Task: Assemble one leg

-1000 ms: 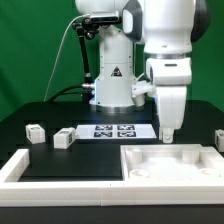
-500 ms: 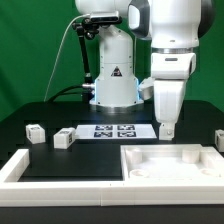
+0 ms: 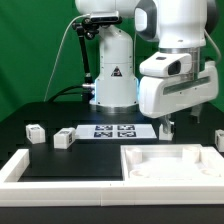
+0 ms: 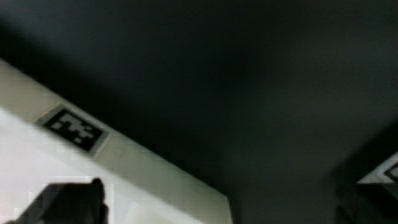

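Observation:
Four legs show in the exterior view as small white blocks with tags: one (image 3: 35,132) and a second (image 3: 63,138) at the exterior view's left, a third (image 3: 219,140) at the right edge, and a fourth behind my gripper's finger. My gripper (image 3: 168,126) hangs low over the table behind the large white tray-like piece (image 3: 150,176), with the hand pointing straight down. It holds nothing. In the wrist view my gripper (image 4: 228,198) looks open, with dark fingers (image 4: 71,205) at the picture's two bottom corners. A white surface with a tag (image 4: 71,127) shows there; I cannot tell which part it is.
The marker board (image 3: 115,130) lies in the middle, in front of the robot base (image 3: 112,90). A white L-shaped rail (image 3: 18,166) lies at the front left. A black cable hangs behind the base.
The hand has turned while still pointing straight down, and the arm's upper body has swung toward the exterior view's right. The fingertips stay near the same spot. No part has moved.

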{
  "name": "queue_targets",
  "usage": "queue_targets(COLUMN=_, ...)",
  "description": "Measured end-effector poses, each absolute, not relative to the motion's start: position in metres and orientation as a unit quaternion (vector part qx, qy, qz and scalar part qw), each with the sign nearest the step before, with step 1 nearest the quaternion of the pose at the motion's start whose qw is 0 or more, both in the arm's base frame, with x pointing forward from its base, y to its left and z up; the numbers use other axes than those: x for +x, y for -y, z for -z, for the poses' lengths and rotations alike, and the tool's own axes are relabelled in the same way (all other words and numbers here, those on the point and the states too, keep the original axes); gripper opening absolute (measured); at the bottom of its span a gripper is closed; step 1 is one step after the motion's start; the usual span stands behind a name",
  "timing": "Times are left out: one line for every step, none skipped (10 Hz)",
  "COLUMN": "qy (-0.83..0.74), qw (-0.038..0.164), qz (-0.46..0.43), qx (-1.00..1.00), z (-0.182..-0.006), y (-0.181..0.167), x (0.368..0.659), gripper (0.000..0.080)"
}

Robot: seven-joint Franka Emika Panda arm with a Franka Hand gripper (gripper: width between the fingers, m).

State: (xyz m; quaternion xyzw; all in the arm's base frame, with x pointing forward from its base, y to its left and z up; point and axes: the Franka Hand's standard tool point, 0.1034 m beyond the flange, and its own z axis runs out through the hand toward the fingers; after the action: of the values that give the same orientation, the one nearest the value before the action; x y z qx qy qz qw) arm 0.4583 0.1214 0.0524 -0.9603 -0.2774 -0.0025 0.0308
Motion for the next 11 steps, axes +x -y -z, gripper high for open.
queue_targets(qy=0.211, qw=0.035, qz=-0.002, qx=-0.977, z=-0.051, y=-0.133, x=0.454, gripper=0.0649)
queue_targets(qy=0.154, qw=0.039, qz=-0.006, qx=-0.987, z=-0.051, y=-0.144, x=0.450, gripper=0.0649)
queue_targets(qy=0.109, qw=0.043, qz=-0.009, qx=-0.993, z=-0.051, y=-0.156, x=0.447, gripper=0.0649)
queue_targets(qy=0.045, qw=0.048, qz=-0.012, qx=-0.998, z=-0.052, y=-0.167, x=0.446, gripper=0.0649)
queue_targets(qy=-0.011, qw=0.053, qz=-0.015, qx=-0.998, z=-0.053, y=-0.177, x=0.446, gripper=0.0649)
queue_targets(qy=-0.056, qw=0.057, qz=-0.019, qx=-0.997, z=-0.053, y=-0.184, x=0.446, gripper=0.0649)
queue_targets(qy=-0.083, qw=0.060, qz=-0.021, qx=-0.995, z=-0.052, y=-0.188, x=0.446, gripper=0.0649)
queue_targets(qy=-0.126, qw=0.063, qz=-0.025, qx=-0.990, z=-0.053, y=-0.187, x=0.446, gripper=0.0649)
queue_targets(qy=-0.142, qw=0.064, qz=-0.027, qx=-0.987, z=-0.053, y=-0.188, x=0.446, gripper=0.0649)
queue_targets(qy=-0.134, qw=0.063, qz=-0.028, qx=-0.988, z=-0.052, y=-0.188, x=0.445, gripper=0.0649)
queue_targets(qy=-0.126, qw=0.061, qz=-0.035, qx=-0.989, z=-0.052, y=-0.185, x=0.445, gripper=0.0649)
